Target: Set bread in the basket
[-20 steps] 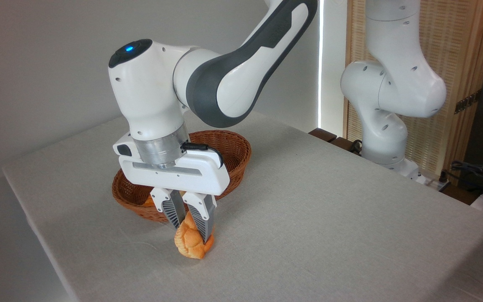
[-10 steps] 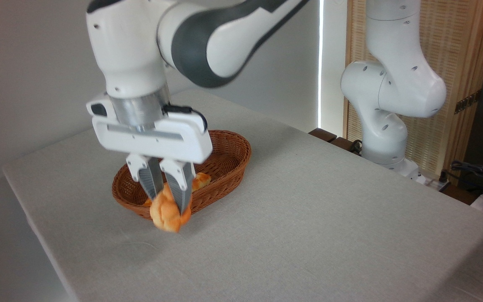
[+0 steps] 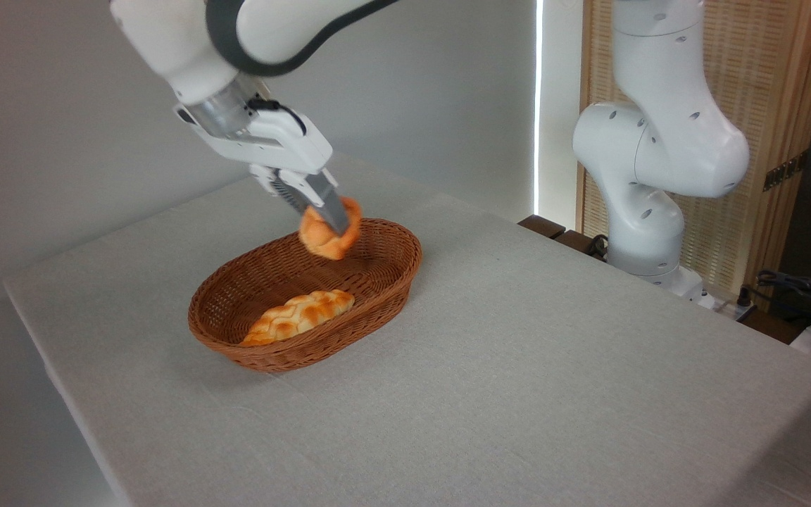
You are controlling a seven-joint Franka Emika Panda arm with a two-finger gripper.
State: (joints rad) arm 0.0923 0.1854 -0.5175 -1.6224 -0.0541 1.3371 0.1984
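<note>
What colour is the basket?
Brown, woven wicker basket, seen in the fixed camera view.

A single fixed camera stands off the near right side of the table (image 3: 518,394) and looks down at it at a slant, facing the grey wall (image 3: 46,127) behind. It sits fairly near: the tabletop fills the lower two thirds of the frame, its near corner running out at the bottom. The basket (image 3: 384,282) lies left of centre, the arm's base (image 3: 648,218) at the upper right, and the arm's upper links are cut off by the top edge. A slatted wooden screen (image 3: 793,105) closes the far right.
</note>
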